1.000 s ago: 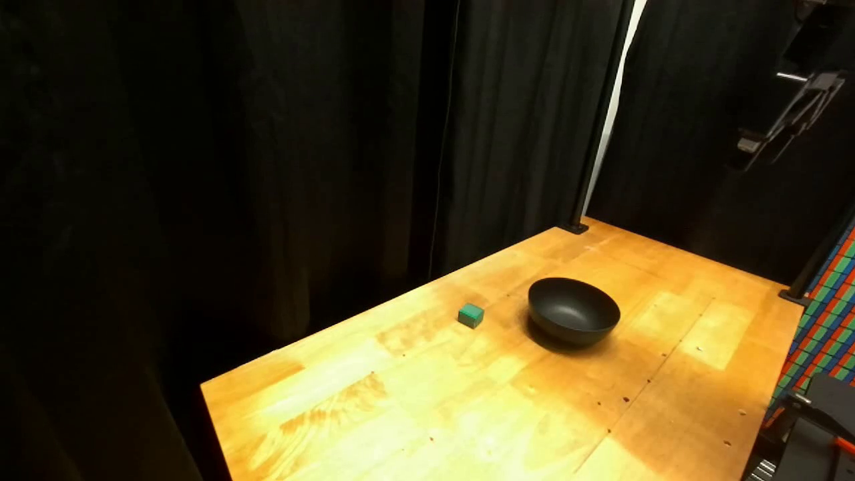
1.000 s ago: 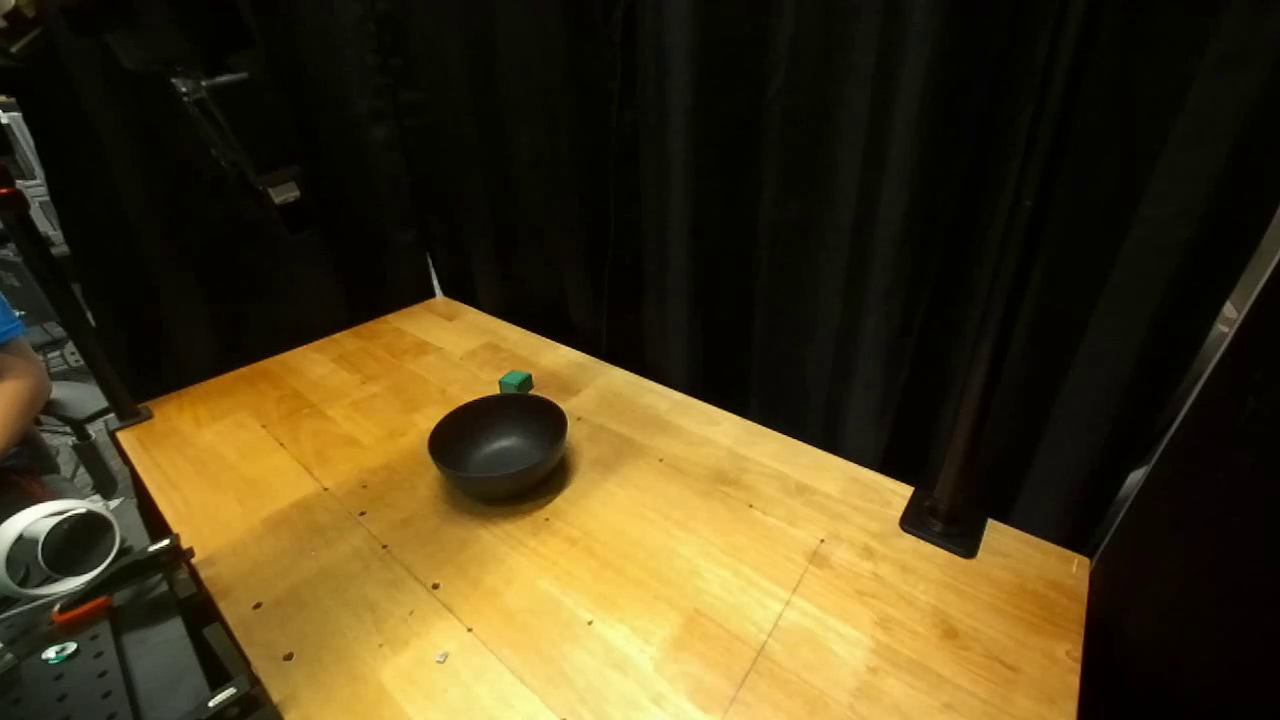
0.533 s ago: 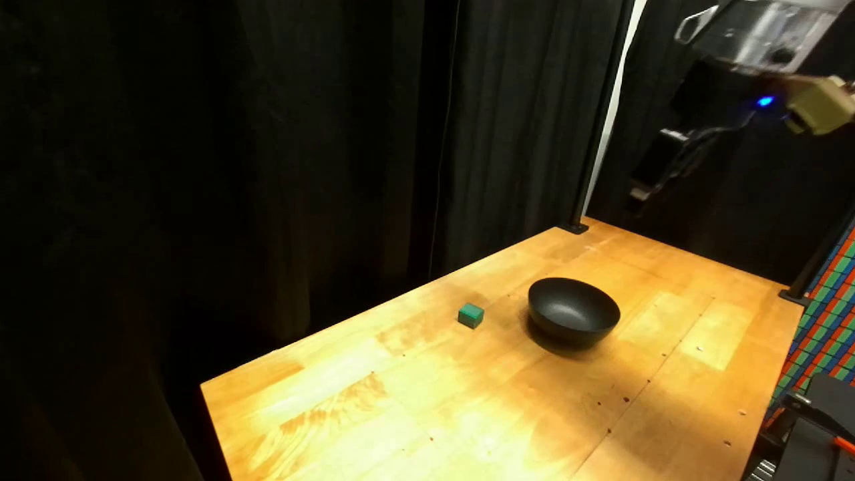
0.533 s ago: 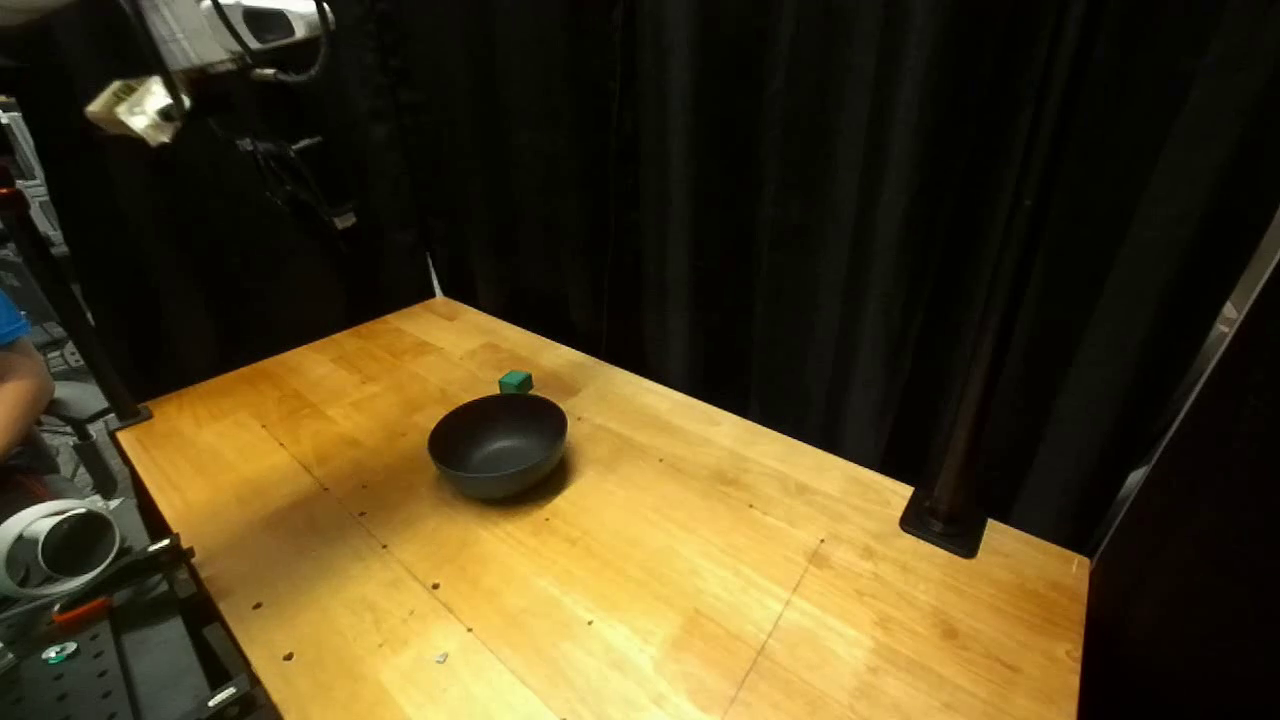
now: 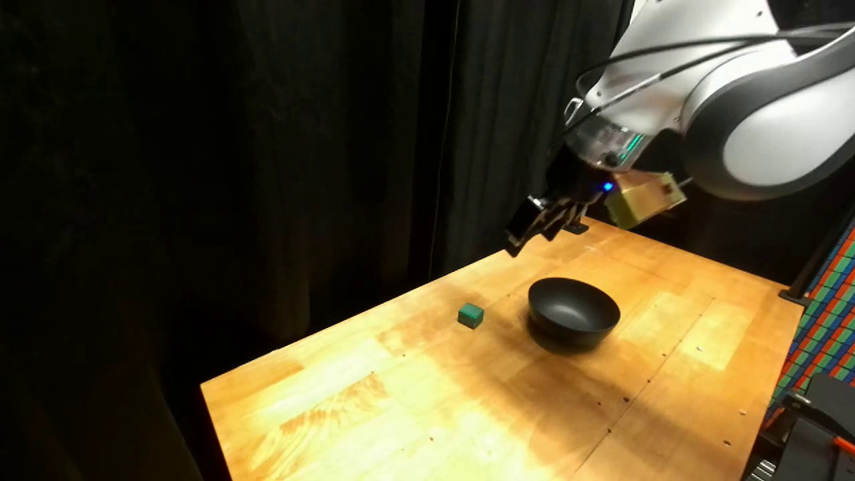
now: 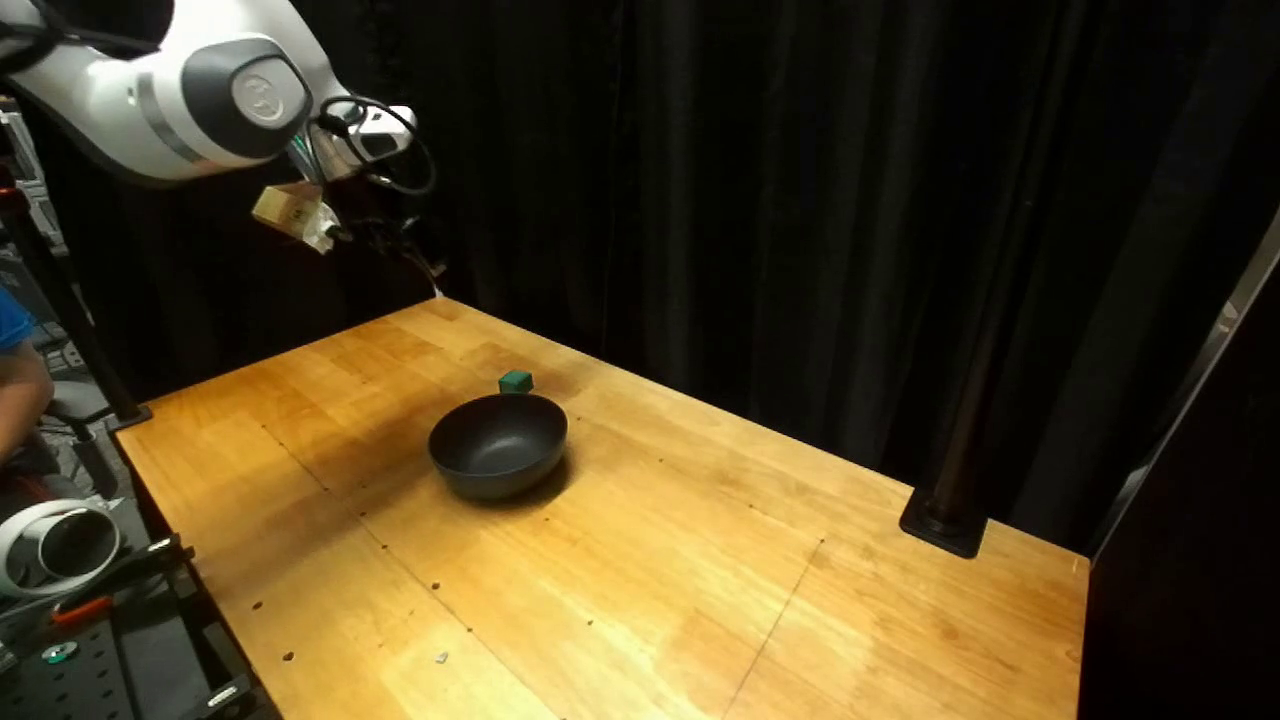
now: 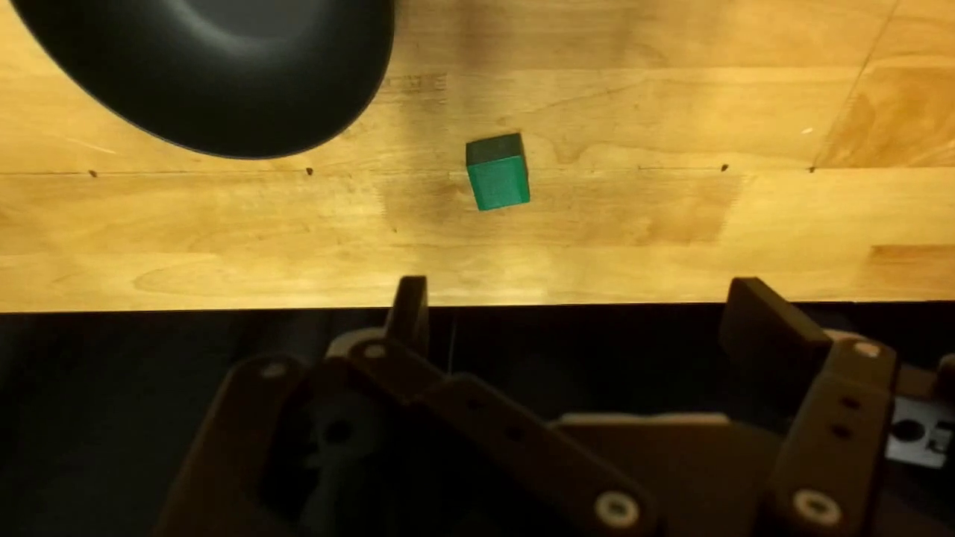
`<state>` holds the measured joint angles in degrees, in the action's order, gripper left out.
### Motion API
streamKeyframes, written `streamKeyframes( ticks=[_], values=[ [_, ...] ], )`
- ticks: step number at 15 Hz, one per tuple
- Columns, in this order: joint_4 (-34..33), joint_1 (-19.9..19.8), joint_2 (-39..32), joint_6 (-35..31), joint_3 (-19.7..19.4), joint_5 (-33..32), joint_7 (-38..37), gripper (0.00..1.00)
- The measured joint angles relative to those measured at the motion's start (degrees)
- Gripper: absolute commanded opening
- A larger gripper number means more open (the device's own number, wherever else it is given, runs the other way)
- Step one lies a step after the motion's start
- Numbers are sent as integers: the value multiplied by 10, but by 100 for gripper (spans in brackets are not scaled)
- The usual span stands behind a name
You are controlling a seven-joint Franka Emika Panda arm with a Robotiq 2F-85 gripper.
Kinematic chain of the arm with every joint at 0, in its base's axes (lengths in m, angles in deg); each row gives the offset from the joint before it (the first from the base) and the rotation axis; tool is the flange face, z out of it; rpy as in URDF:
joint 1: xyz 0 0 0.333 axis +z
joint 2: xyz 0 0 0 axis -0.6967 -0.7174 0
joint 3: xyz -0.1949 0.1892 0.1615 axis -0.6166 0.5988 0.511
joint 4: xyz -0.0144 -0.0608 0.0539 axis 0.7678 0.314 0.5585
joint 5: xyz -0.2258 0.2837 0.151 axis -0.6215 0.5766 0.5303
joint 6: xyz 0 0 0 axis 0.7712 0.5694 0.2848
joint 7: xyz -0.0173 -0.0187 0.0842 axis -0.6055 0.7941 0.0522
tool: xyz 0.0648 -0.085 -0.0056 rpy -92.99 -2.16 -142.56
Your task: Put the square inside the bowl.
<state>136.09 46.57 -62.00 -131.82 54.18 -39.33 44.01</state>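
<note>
1. Block: We find the green block (image 7: 498, 175) resting on the table (image 7: 612, 253), beside the bowl (image 7: 224, 86) and near it, not touching; the wrist view shows a strip of wood between the two. It sits slightly turned against the table's edge.
2. Bowl: Upright, mouth up. We record the placement as not yet done.
3. Gripper: The gripper (image 7: 580, 287) has its fingers (image 7: 783, 321) set wide apart with nothing between them. In both exterior views it hangs above the table, well apart from the block.
4. Step in hand: We judge this to be the approach; no grasp has been made.
5. Next move: In our assessment, the spread gripper must come over the block and descend, turned to suit the block's angle, until a finger stands on either side. The bowl-side finger may have little room to spare, so the rim wants watching.
6. Change: Against the exterior frames of half a second ago, the arm (image 5: 768, 143) reaches lower and further in over the table, and the gripper hangs nearer the block. Block and bowl show no shift. No earlier wrist picture is before us, so we cannot certify whether the finger spread has altered.
</note>
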Motion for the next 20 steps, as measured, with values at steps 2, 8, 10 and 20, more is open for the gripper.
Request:
streamKeyframes(
  ticks=[2,8,10,20],
  values=[
    [-31,-1,-61,-18,-13,-64,-53,100],
    [-131,24,-208,-28,-55,-135,-110,100],
    [-158,29,-248,-37,-60,-135,-112,100],
    [-248,88,-365,-75,-126,-136,-125,58]
  ],
)
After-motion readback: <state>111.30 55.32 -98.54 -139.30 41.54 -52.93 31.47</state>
